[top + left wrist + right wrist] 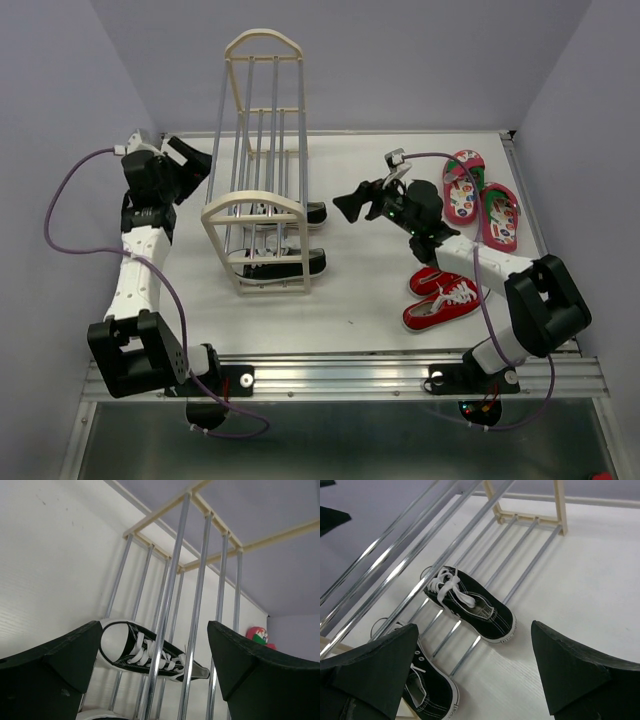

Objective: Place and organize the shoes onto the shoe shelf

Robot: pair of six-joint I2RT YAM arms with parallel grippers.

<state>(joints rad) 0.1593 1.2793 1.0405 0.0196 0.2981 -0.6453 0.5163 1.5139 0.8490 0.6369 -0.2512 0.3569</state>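
Observation:
The cream shoe shelf [262, 160] stands left of the table's middle, with grey rods [172, 595]. Two black sneakers sit on its bottom tier, one further back [310, 213] and one nearer [292, 265]; both show in the right wrist view [475, 607] [427, 690]. Two red sneakers [445, 300] lie on the table at the near right. Two pink flip-flops [463, 185] [500, 215] lie at the far right. My left gripper [190, 160] is open and empty, left of the shelf [154, 630]. My right gripper [360, 203] is open and empty, right of the shelf [474, 627].
The white table [370, 290] is walled by grey panels on three sides. A metal rail [350, 375] with the arm bases runs along the near edge. A purple cable [60, 200] loops off the left arm.

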